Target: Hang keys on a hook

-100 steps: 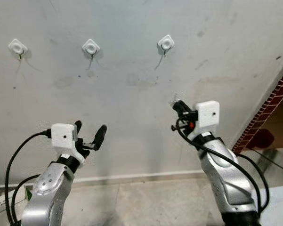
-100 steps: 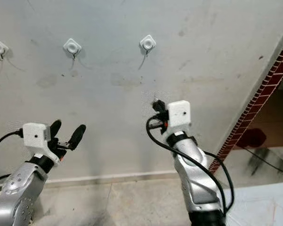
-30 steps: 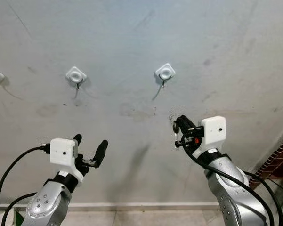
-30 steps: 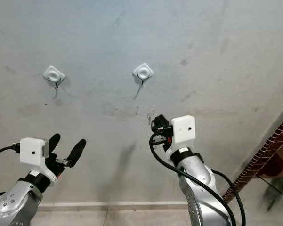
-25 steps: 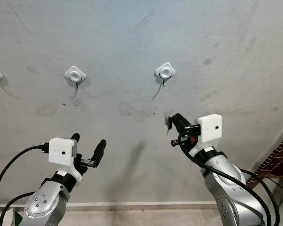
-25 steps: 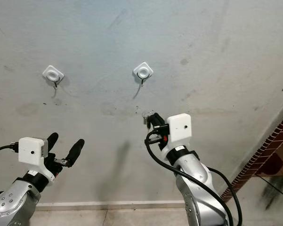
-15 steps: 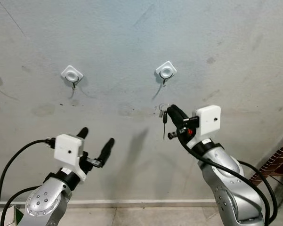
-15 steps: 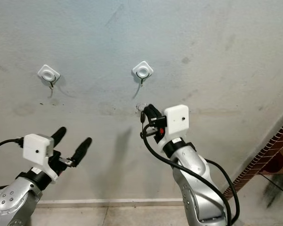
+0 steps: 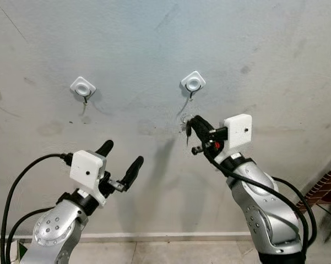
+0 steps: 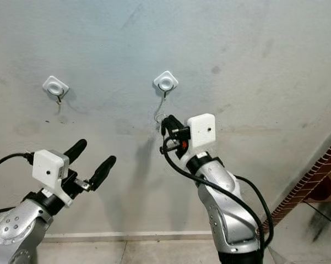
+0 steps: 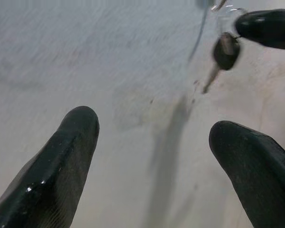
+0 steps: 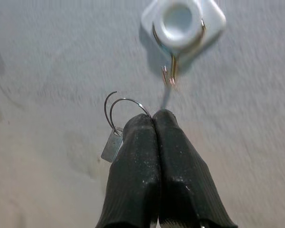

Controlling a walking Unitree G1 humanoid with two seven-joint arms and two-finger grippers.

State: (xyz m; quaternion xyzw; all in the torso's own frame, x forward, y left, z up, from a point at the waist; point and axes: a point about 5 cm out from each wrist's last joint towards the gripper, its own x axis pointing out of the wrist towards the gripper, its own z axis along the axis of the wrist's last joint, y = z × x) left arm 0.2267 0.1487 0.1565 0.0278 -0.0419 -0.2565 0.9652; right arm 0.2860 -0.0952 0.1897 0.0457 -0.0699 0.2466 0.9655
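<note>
Pinching the keys (image 12: 114,124) by their wire ring, our right gripper (image 12: 153,118) is clenched just below the white hook (image 12: 182,26), we judge so the ring can lift over its prong, while our left gripper (image 9: 122,161) hangs released, well apart.

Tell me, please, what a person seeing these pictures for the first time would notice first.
First, the right claw, raised close to the grey wall just below a white hook, shut on a key ring from which a dark key hangs. Next, the left claw, lower and to the left, open and holding nothing. A second white hook sits on the wall further left.
</note>
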